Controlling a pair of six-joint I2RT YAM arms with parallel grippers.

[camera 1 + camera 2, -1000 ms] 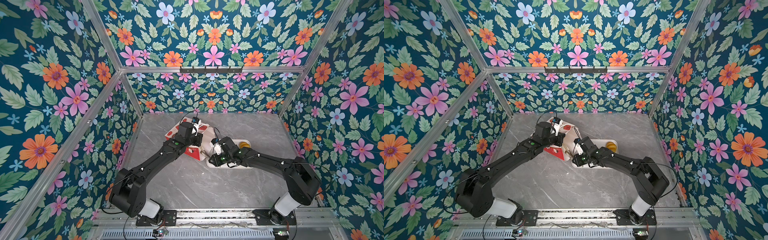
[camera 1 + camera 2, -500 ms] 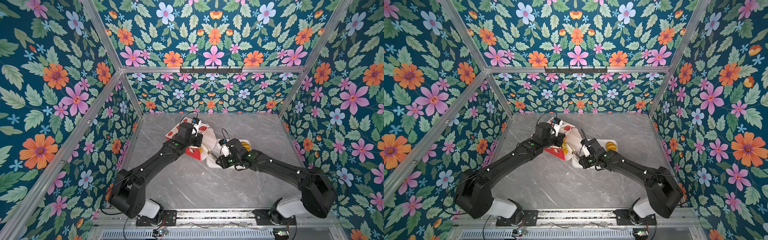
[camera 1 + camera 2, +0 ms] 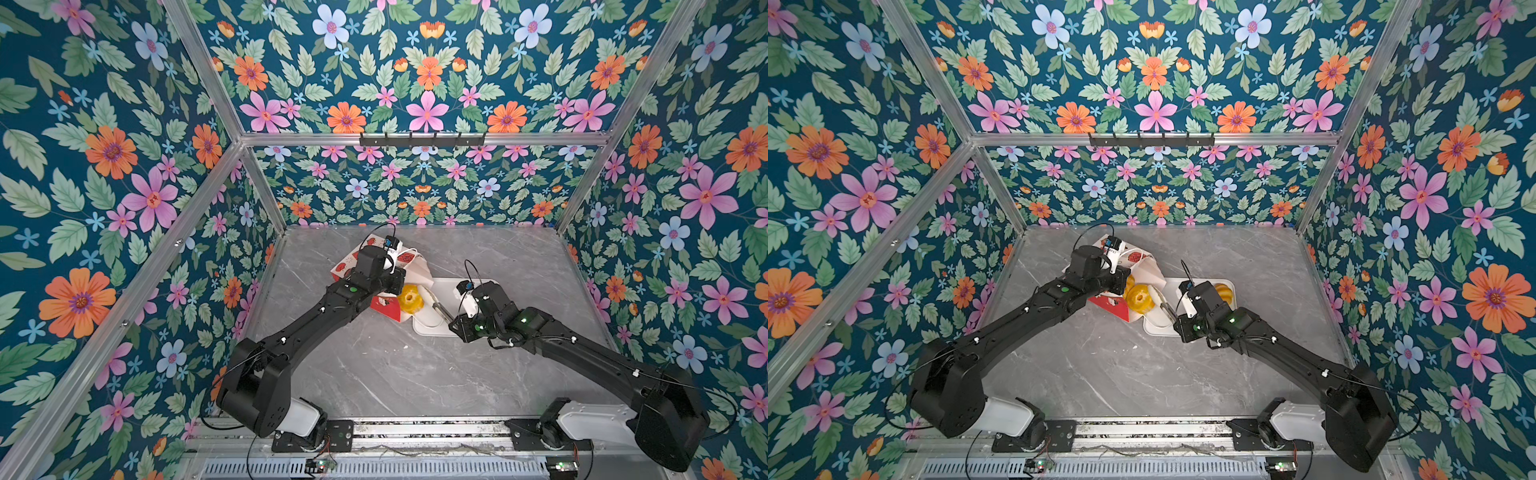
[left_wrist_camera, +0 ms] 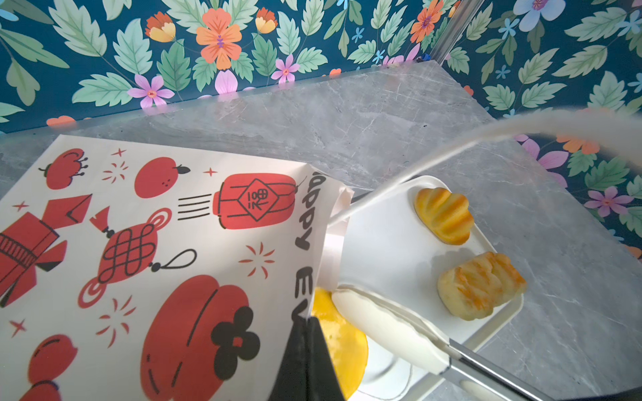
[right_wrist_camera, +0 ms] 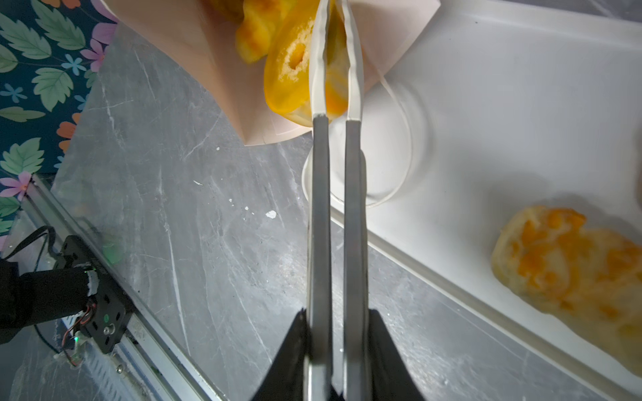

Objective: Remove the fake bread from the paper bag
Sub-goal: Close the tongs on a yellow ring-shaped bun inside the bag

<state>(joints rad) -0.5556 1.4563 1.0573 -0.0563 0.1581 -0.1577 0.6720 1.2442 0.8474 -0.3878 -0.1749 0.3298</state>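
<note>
While left fingers (image 4: 299,368) pinch bag (image 4: 156,225), right fingers (image 5: 291,361) clamp tongs (image 5: 319,225) on doughnut (image 5: 283,78); 2 pastries (image 4: 443,215) (image 4: 481,284) nearby.

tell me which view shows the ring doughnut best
Right wrist view: the ring doughnut is close up, hole showing, pinched by tongs. Both top views show it small; the left wrist view catches only an edge.

On the grey marbled surface (image 3: 374,374), a red-and-white paper gift bag (image 3: 384,307) lies tipped, the left gripper (image 3: 398,286) at its mouth. A yellow ring doughnut (image 3: 410,298) sits at the opening, beside a white rounded tray (image 3: 432,326). The right gripper (image 3: 455,322) holds metal tongs (image 3: 438,308), tips at the doughnut.
</note>
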